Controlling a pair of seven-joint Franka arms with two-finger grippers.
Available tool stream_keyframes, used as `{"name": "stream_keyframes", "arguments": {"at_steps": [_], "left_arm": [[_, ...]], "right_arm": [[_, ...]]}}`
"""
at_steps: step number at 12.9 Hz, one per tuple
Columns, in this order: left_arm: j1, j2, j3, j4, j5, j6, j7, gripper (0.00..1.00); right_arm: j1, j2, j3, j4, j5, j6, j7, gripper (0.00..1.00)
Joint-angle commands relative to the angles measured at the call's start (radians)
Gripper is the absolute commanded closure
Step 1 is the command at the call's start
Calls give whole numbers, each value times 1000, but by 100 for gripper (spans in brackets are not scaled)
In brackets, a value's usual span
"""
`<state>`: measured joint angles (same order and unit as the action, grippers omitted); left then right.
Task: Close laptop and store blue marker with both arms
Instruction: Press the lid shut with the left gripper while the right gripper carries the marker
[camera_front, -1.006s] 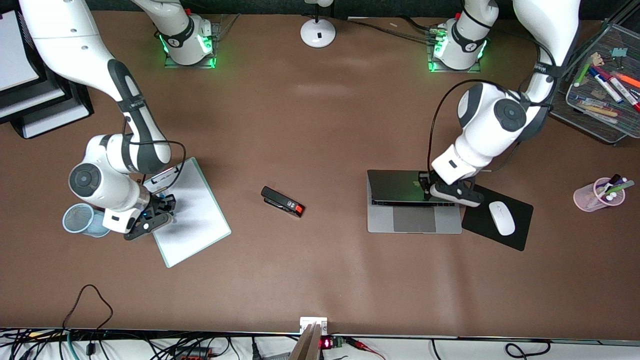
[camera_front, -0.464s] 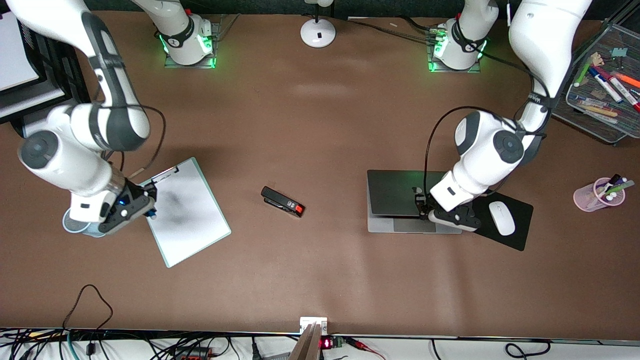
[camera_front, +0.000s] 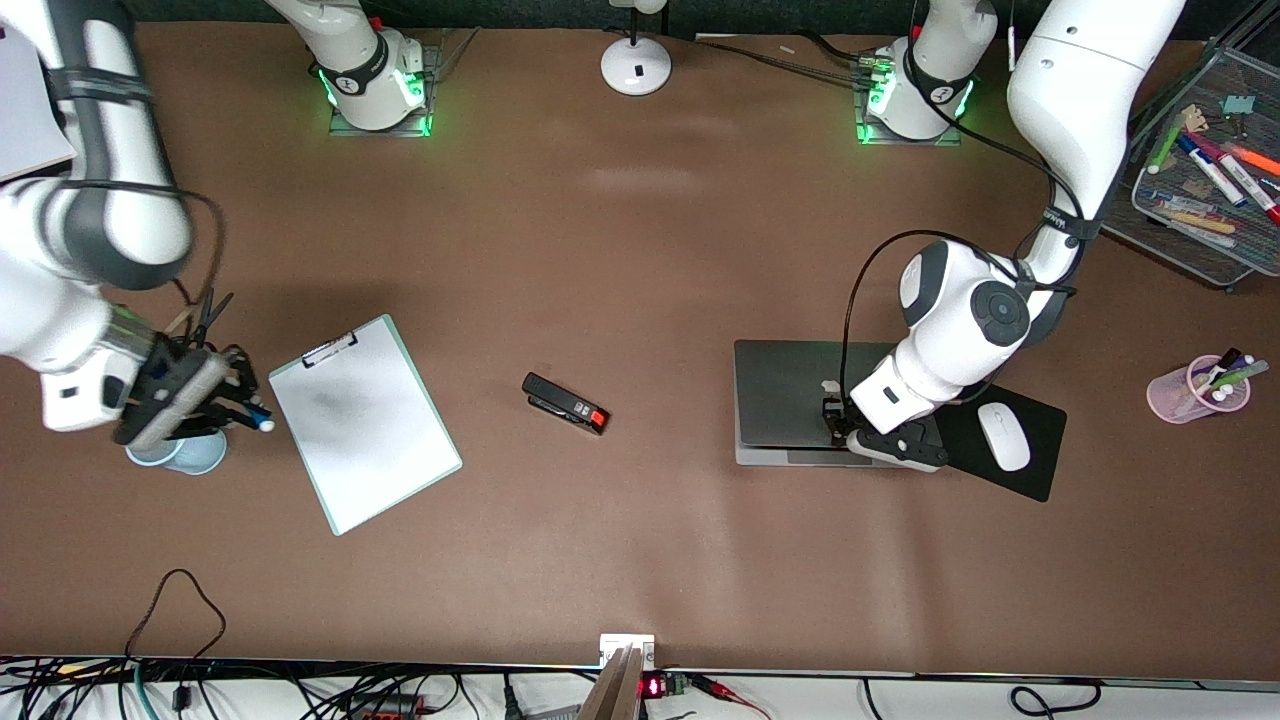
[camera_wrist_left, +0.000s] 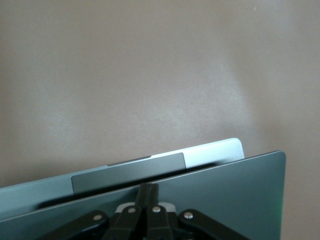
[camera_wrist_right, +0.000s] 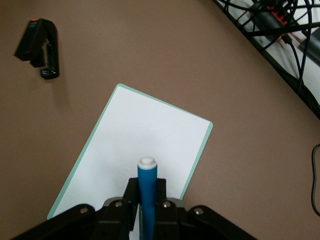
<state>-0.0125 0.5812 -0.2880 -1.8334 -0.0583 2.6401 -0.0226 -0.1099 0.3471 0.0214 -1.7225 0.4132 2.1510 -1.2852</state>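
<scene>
A: Item one, laptop (camera_front: 800, 405): lid nearly lowered, pressed by the clenched left tool (camera_front: 838, 428), nothing grasped.
B: Item two, blue marker (camera_wrist_right: 147, 200): clamped in the right tool (camera_front: 232, 400), carried over the mesh cup (camera_front: 180, 452) beside the clipboard (camera_front: 365, 422), presumably for storing

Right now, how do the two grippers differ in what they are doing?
The right gripper holds the blue marker up over the blue cup; the left gripper holds nothing and presses on the laptop lid, nearly closed. Both have their fingers shut.
</scene>
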Motion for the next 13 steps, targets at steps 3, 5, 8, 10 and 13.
{"name": "stream_keyframes", "arguments": {"at_steps": [3,5,8,10,13], "left_arm": [[-6,109,4,26,46,136,9,100],[-14,146,16,26,73,197,9,100],[-14,177,18,28,106,222,9,100],[-7,174,18,28,112,222,7,100],[8,122,16,25,113,181,6,100]], "right_arm": [[-151,59,11,138,202,-225,-323,100],[-215,102,11,187,280,-328,-432,100],[-293,189,11,283,340,-465,-554,100],[-341,260,11,343,393,-528,-647,100],[-387,322,11,374,438,-574,-721,100]]}}
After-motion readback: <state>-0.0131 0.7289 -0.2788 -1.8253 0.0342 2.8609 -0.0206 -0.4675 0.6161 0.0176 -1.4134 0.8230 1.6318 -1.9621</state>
